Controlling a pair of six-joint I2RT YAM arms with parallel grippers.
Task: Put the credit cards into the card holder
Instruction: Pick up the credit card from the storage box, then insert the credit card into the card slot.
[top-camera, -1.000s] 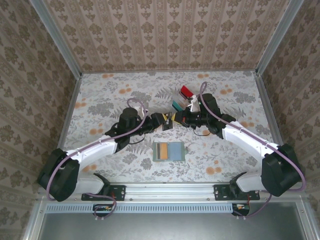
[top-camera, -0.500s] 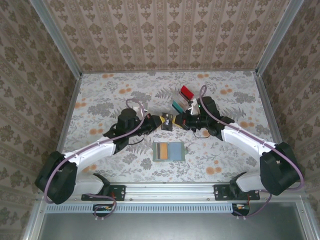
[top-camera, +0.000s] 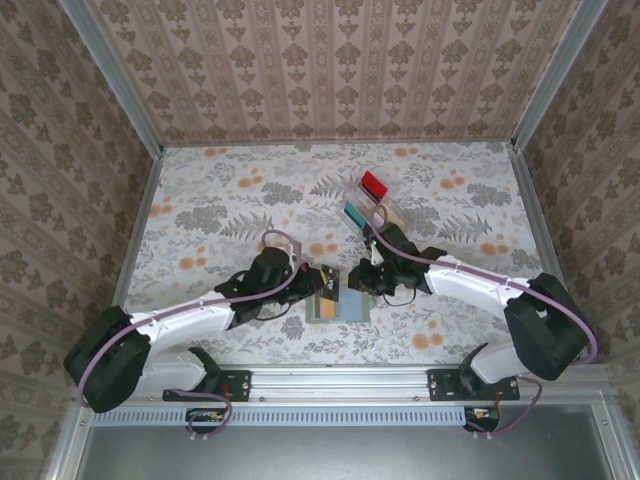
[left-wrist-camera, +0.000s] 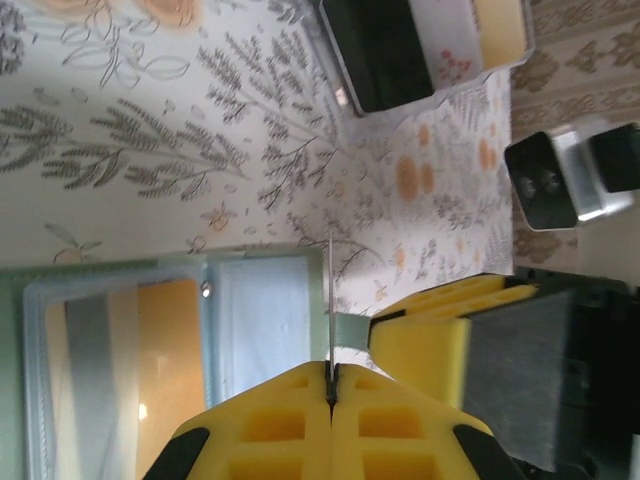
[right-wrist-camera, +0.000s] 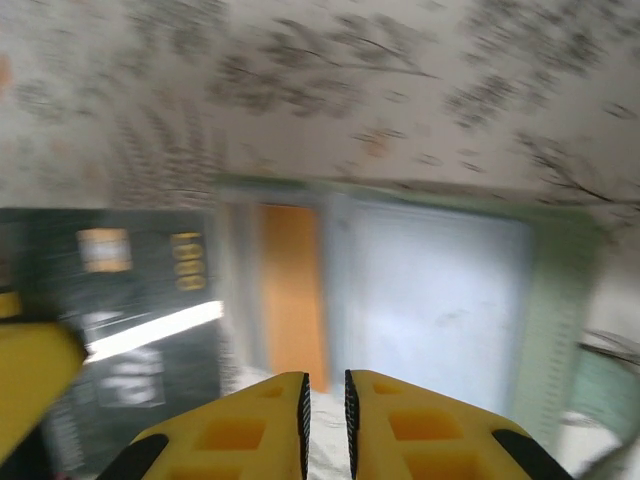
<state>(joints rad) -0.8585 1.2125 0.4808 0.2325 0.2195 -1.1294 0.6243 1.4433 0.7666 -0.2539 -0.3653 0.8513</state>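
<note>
Left end effector (left-wrist-camera: 329, 385) pinches a dark credit card (right-wrist-camera: 130, 300) over the open card holder (top-camera: 350, 308), near centre. Right end effector (right-wrist-camera: 325, 400) is barely parted and empty. The card looks thin, stiff and slick, so it is best gripped by an edge.

The white-and-black left arm (top-camera: 190, 322) reaches low from its base toward the middle of the table. Its yellow-padded left gripper (left-wrist-camera: 329, 385) is pressed tight on a thin dark card (left-wrist-camera: 330, 300) seen edge-on. The white-and-black right arm (top-camera: 470, 280) stretches in from the opposite side with its wrist tipped downward. Its yellow-padded right gripper (right-wrist-camera: 325, 385) has jaws a narrow slit apart, nothing between them. The two grippers sit just beside each other, tips facing.
</note>
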